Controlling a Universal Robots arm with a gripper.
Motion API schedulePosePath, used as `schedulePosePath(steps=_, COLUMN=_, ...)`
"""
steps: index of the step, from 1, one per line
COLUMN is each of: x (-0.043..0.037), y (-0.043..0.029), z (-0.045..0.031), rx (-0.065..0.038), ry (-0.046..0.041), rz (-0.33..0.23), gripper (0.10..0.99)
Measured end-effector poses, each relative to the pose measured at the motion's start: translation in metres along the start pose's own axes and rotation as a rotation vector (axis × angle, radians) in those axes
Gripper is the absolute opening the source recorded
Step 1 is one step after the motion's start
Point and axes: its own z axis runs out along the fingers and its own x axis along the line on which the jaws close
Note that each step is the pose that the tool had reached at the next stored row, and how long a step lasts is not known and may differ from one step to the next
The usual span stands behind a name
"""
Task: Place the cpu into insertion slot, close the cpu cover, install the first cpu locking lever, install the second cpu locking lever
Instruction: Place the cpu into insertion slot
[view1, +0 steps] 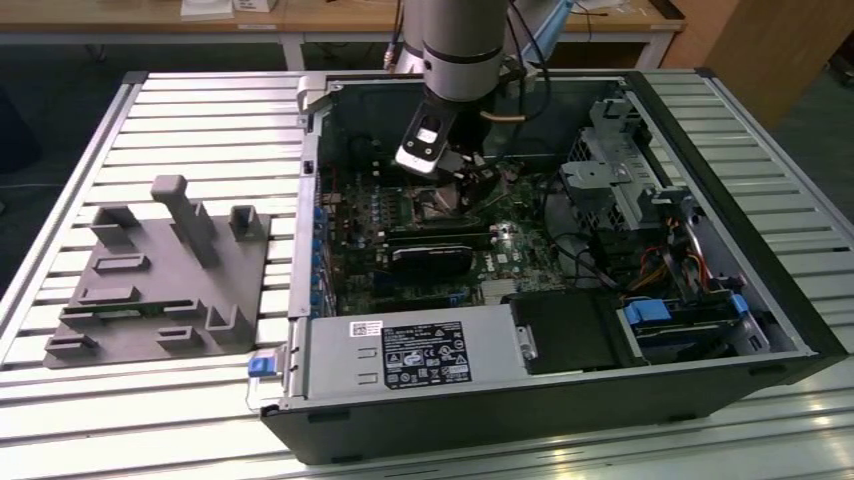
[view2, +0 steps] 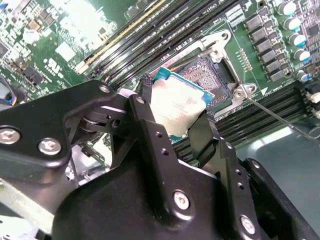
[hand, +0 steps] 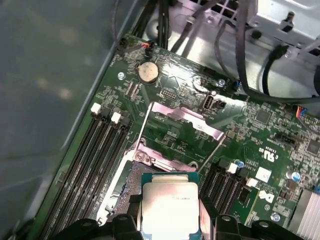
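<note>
The claw (view2: 176, 102) clamped the square cpu (hand: 169, 207) by two opposite edges, metal top upward, the insertion slot (view2: 212, 75) just beneath its fingertips.

In the exterior view the arm (view1: 461, 45) hangs from above, its grey cylindrical last link near upright. Below it the wrist (view1: 427, 142) is set at a slant, with the gripper (view1: 465, 178) pointing downward. In the second wrist view the black jaws press on two opposite edges of the cpu (view2: 180, 107), one finger (view2: 150, 130) on each side, flat face showing between them.
</note>
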Motion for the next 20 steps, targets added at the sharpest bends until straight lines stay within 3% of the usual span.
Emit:
schedulePosePath(steps=12, x=0.0121, y=0.0027, z=0.0008, rx=0.000, ry=-0.0025, rz=0.033, gripper=0.541)
schedulePosePath(steps=20, x=0.0130, y=0.0005, z=0.0019, rx=-0.001, ry=-0.0104, rz=0.136, gripper=0.541)
